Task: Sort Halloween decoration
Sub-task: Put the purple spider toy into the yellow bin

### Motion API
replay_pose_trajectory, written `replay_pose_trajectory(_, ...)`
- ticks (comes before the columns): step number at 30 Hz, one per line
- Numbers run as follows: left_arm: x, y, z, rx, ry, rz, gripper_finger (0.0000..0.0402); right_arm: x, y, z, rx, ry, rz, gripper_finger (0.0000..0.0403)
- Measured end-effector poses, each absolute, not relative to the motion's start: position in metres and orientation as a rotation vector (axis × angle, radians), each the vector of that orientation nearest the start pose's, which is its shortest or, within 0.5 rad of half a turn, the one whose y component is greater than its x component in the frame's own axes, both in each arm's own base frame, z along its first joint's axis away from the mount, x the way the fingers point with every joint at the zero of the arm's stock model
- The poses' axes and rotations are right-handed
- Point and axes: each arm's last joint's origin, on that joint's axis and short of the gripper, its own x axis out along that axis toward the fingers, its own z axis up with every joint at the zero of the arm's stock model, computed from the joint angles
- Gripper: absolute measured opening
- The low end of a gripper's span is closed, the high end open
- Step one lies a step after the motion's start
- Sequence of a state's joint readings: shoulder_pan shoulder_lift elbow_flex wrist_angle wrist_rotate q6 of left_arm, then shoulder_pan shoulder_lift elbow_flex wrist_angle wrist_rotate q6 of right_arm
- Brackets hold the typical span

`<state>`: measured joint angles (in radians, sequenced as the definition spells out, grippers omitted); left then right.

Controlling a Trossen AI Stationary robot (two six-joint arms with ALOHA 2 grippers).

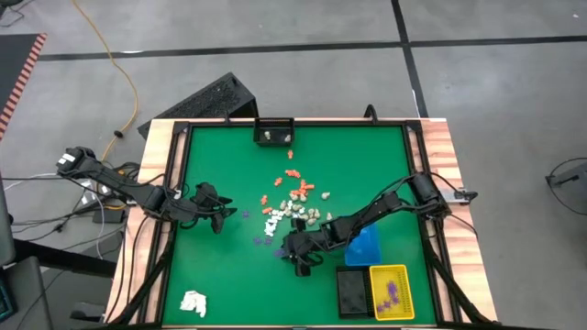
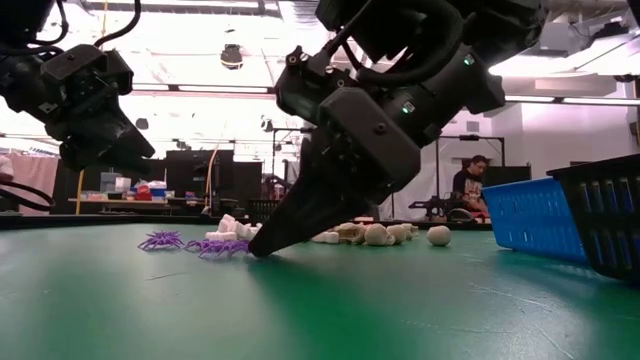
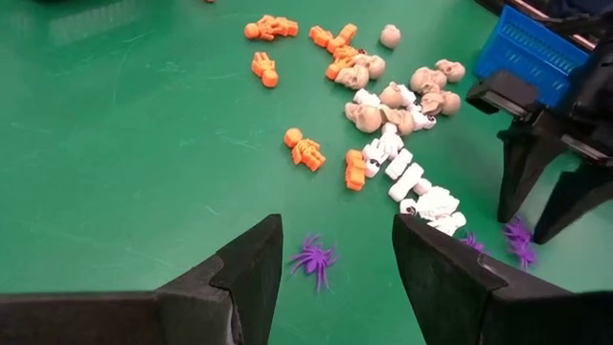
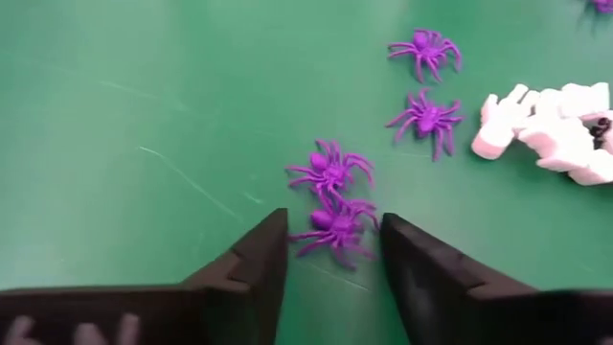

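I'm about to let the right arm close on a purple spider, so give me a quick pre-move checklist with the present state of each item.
1. Right gripper open: ok.
2. Purple spider between its fingers: ok.
3. Only one piece in the gap: not ok, a second spider touches it just ahead.
4. Fingertips down at the green mat: ok in the low view.
5. Left gripper out of the way: ok, open, apart from the right arm.
6. Yellow tray with purple pieces reachable: ok, beside the right arm.

Bright ceiling lights (image 2: pixel 232 55) are flooding the room from overhead, washing out the far background in the low view. The green mat (image 1: pixel 220 275) is showing even light, with soft shadows lying beneath the arms.
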<state>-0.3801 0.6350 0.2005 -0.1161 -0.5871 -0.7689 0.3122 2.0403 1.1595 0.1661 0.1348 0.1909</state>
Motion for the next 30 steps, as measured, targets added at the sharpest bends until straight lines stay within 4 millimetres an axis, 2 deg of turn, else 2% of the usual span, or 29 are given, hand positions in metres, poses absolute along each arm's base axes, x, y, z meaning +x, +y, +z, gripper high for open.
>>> replay_pose_trajectory(7, 0.13, -0.035, 0.163, -0.494, 0.38, 0.373, 0.0189, 0.395, 0.123, 0.124, 0.021, 0.723, 0.09, 0.0034)
replay_pose_trajectory(9, 0.13, -0.035, 0.163, -0.494, 0.38, 0.373, 0.0189, 0.395, 0.122, 0.124, 0.021, 0.724, 0.089, 0.001)
replay_pose_trajectory(21, 0.13, -0.034, 0.163, -0.493, 0.381, 0.374, 0.0189, 0.394, 0.122, 0.13, 0.012, 0.706, 0.082, 0.0002)
replay_pose_trajectory(27, 0.13, -0.034, 0.163, -0.492, 0.382, 0.374, 0.0189, 0.395, 0.125, 0.137, 0.017, 0.659, 0.104, 0.002)
replay_pose_trajectory(30, 0.129, -0.034, 0.163, -0.491, 0.384, 0.374, 0.0189, 0.401, 0.129, 0.145, -0.015, 0.58, 0.128, 0.0044)
